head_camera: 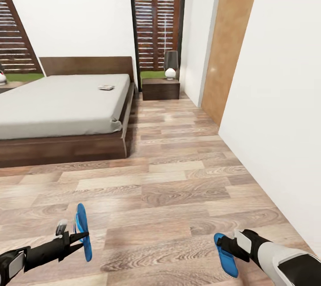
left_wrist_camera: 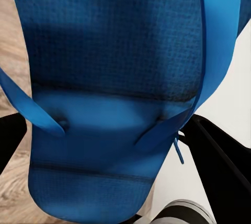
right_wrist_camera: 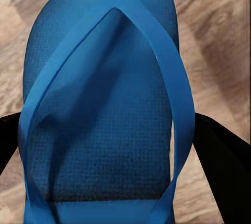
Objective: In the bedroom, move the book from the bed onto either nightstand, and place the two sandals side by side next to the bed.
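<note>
While each claw grips a sandal, head view adds the bed bearing the book.

Both end effectors clamped, low.

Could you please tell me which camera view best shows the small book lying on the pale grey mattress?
The head view: the small thin book lies far off on the pale mattress of the dark wooden bed. Both wrist views show blue sandals and plank floor instead.

No readable text, label or number anywhere.
</note>
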You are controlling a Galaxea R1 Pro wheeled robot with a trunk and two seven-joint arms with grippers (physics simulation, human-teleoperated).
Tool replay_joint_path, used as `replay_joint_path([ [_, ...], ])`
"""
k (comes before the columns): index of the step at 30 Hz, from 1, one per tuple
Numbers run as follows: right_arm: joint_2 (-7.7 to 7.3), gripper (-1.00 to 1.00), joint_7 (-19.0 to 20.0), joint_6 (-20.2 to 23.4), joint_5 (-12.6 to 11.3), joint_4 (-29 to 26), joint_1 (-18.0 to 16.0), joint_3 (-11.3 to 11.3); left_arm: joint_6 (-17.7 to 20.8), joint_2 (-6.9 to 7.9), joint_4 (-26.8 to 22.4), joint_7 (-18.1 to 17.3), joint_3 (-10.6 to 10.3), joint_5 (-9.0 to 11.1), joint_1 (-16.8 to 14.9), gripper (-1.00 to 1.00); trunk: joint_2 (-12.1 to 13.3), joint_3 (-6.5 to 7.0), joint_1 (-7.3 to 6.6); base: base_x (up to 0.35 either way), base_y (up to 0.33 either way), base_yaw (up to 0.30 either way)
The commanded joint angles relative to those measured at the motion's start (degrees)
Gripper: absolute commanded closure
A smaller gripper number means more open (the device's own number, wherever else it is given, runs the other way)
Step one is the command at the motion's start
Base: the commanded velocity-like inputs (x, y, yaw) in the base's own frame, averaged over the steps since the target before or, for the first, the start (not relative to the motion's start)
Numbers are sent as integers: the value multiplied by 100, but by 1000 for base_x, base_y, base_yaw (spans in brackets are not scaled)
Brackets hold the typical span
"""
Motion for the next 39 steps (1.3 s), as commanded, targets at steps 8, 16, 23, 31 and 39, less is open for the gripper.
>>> replay_joint_path([
  [8, 1, 100, 1, 16, -54, 5, -5, 49, 58, 3, -1, -19, 55, -23, -2, 100, -2, -5, 0, 148, -154, -30],
  [16, 3, 100, 1, 16, -53, 5, -5, 49, 57, 3, -3, -19, 56, -23, -2, 100, -2, -5, 0, 159, -155, -2],
  [23, 6, 100, 1, 16, -52, 5, -5, 49, 58, 3, -1, -19, 57, -23, -2, 100, -2, -5, 0, 166, -155, 0],
  [31, 8, 100, 1, 16, -52, 5, -5, 49, 58, 3, -1, -22, 57, -23, -2, 100, -2, -5, 0, 167, -155, 0],
  [39, 8, 100, 1, 16, -54, 5, -5, 49, 58, 3, -1, -20, 57, -23, -2, 100, -2, -5, 0, 167, -155, 0],
])
